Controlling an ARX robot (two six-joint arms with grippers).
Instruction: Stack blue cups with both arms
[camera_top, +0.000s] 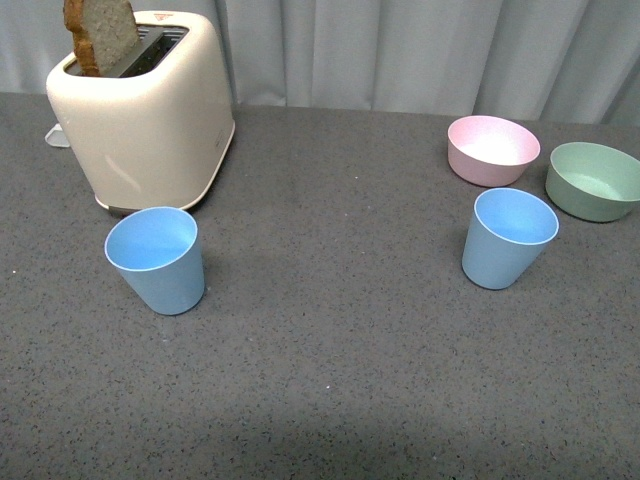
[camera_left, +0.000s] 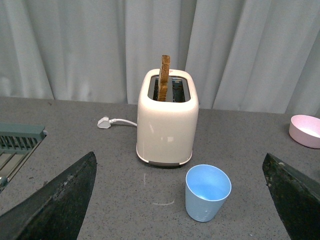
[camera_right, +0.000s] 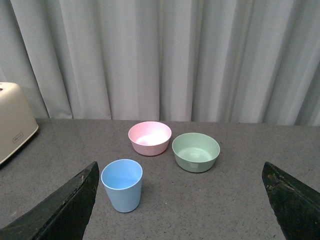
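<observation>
toaster (camera_top: 150, 110): we are seeing it standing at the back-left corner of the bench (camera_top: 330, 380), cream, with a bread slice (camera_top: 98, 35) sticking up from one slot. A small reddish mark on its top and a small label low on its side are showing, both too small for us to read.
left blue cup (camera_top: 158, 258): it is standing upright, mouth up, just in front of the toaster, toward the bench's left edge.
left gripper (camera_left: 178, 155): its fingers (camera_left: 60, 200) are standing wide apart, released and gripping nothing. We are finding the left blue cup ahead in the gap between them, touching neither.
right blue cup (camera_top: 507, 238): it is standing upright toward the bench's right edge, just in front of the pink bowl (camera_top: 492, 150) and well apart from the left blue cup.
green bowl (camera_top: 595, 180): it is resting just beside the pink bowl, nearest the right edge.
right gripper (camera_right: 180, 164): its fingers (camera_right: 60, 210) are standing wide apart, released and empty. We are seeing the right blue cup ahead between them, nearer one finger, touching neither.
</observation>
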